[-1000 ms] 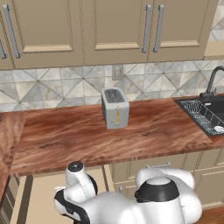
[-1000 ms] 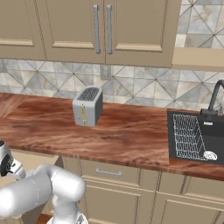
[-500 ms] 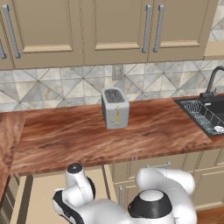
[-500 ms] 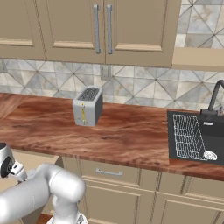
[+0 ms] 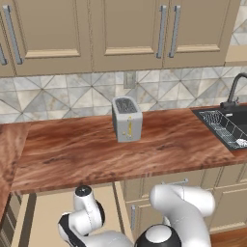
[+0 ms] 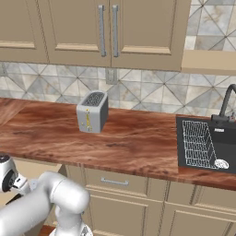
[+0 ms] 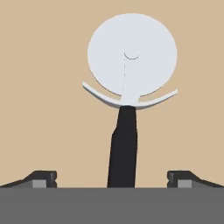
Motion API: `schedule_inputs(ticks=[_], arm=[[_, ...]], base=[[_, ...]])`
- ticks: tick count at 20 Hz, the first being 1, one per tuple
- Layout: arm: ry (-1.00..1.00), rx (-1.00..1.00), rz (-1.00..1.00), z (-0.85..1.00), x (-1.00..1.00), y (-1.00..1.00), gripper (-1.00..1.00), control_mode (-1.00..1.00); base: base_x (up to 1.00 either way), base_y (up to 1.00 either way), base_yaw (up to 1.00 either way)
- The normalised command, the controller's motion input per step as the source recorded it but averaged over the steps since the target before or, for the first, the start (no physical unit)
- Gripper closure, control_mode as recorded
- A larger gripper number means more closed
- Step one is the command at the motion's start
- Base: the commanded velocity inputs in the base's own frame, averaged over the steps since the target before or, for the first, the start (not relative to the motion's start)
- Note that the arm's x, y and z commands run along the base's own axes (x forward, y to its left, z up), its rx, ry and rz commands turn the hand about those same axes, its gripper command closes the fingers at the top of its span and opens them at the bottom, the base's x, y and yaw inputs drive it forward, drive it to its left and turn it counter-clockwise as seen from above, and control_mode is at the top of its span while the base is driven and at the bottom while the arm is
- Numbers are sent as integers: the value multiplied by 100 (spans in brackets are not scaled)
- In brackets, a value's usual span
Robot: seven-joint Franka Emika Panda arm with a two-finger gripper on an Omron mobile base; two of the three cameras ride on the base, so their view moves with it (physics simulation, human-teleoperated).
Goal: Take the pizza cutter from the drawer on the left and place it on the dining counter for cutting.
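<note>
1. The pizza cutter point(image 7: 129, 96) lies flat on the beige floor of the open drawer point(image 5: 48, 217), its black handle pointing toward the hand and its round blade away.
2. The gripper point(image 7: 112, 177) hangs over it with jaws wide, one fingertip on either side of the handle, holding nothing.
3. The drawer is open; grasping, lifting and carrying to the dining counter remain, by my judgement.
4. A toaster point(image 5: 127, 118) stands on the wood counter point(image 5: 87, 149) above.

Arm point(image 5: 178, 207) lower over the open drawer point(image 5: 48, 212), elbow swung left (slightly)
</note>
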Motion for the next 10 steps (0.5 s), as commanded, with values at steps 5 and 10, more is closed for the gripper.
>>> schedule_inputs(ticks=[5, 10], arm=[[2, 0, 0, -25, 0, 0, -100, -100], [1, 0, 0, -20, 0, 0, -100, -100]], base=[[0, 0, 0], [0, 0, 0]])
